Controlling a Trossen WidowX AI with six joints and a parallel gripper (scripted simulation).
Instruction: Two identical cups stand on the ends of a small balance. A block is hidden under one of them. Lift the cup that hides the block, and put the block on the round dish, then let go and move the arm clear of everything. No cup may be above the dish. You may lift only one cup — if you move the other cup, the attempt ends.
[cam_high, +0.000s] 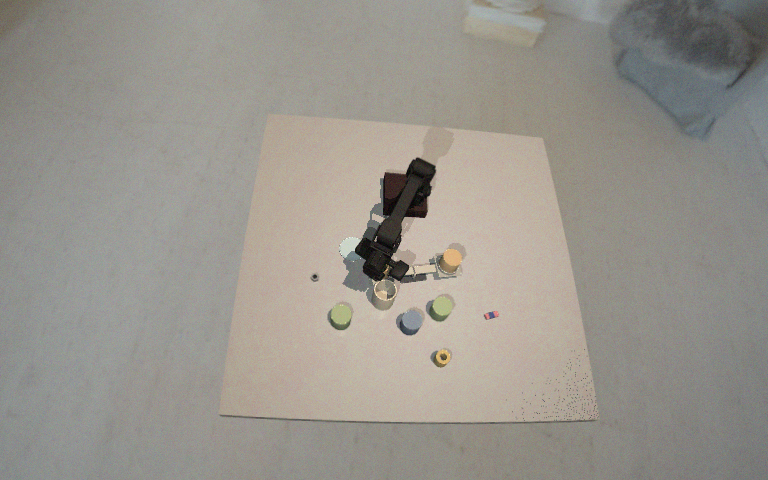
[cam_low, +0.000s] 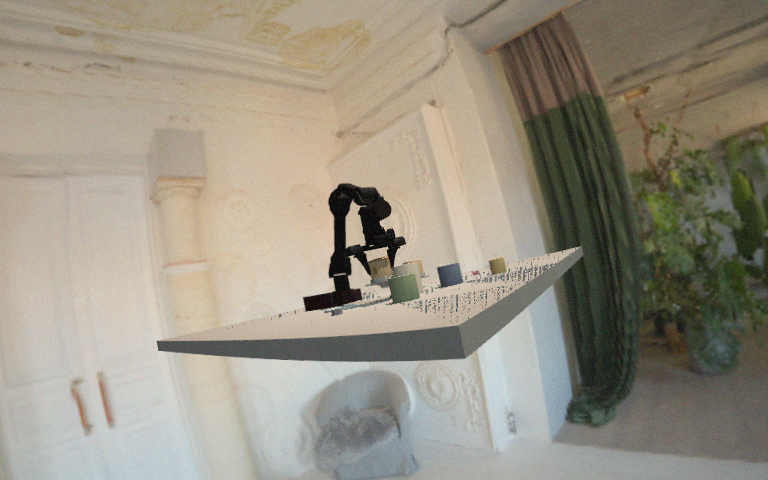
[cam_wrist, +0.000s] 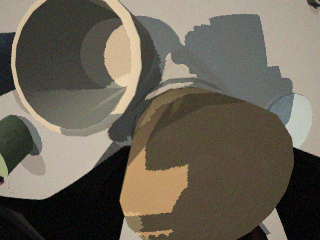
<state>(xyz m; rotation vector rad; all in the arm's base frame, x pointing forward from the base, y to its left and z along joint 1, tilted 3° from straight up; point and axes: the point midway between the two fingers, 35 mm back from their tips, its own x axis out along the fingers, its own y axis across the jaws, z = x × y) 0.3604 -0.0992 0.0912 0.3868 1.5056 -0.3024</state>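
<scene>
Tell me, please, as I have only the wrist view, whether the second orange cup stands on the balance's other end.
Observer: Yes, the second orange cup stands upright on the far end of the balance, apart from the gripper, which is shut on the near orange cup.
Operator: Thanks. What stands beyond the open cup?
Observer: Past the open cup, a blue cylinder stands beside a green cylinder.
Operator: Does anything lie farther out?
Observer: A yellow ring and a small red-and-blue block.
</scene>
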